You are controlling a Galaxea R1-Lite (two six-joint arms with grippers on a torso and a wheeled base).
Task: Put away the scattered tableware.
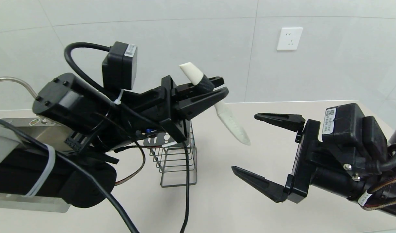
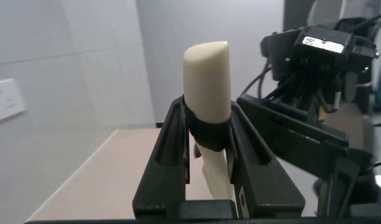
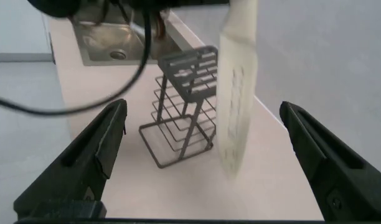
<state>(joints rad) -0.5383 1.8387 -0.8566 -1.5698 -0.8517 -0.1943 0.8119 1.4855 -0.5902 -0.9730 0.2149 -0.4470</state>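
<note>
Knife [image 1: 231,123] in the left gripper [image 1: 222,86], wire holder [image 1: 176,165] under it

From where I stand, the left gripper is clamped on a white knife, its fingers pressing on the dark ring between handle and blade. The long axis of the knife is steep but not fully upright. The handle [image 2: 206,74] sticks out above the fingers toward the wall, and the blade [image 3: 237,112] hangs out below them, slanting down and away to the side of the right gripper [image 1: 245,142].

The wire cutlery holder stands on the pale counter [image 1: 217,204], almost directly under the palm of the left gripper, so it lies back from the fingertips rather than under the blade. The tip of the knife is well above the holder's top and off to the side nearest the right gripper, not over the opening.

The right gripper hangs beside the blade with its jaws spread wide and nothing between them. The knife tip points into the gap between its two fingers, and I see no touching. A steel sink [image 1: 16,123] lies on the far side of the left arm.

To my judgement the knife is on its way into the holder, and the left arm alone can do it. The point that matters is to bring the tip back toward the left wrist until it stands over the opening, to turn the blade more upright, and then to lower it. If the tilt is kept, the tip may catch on the wire rim.
</note>
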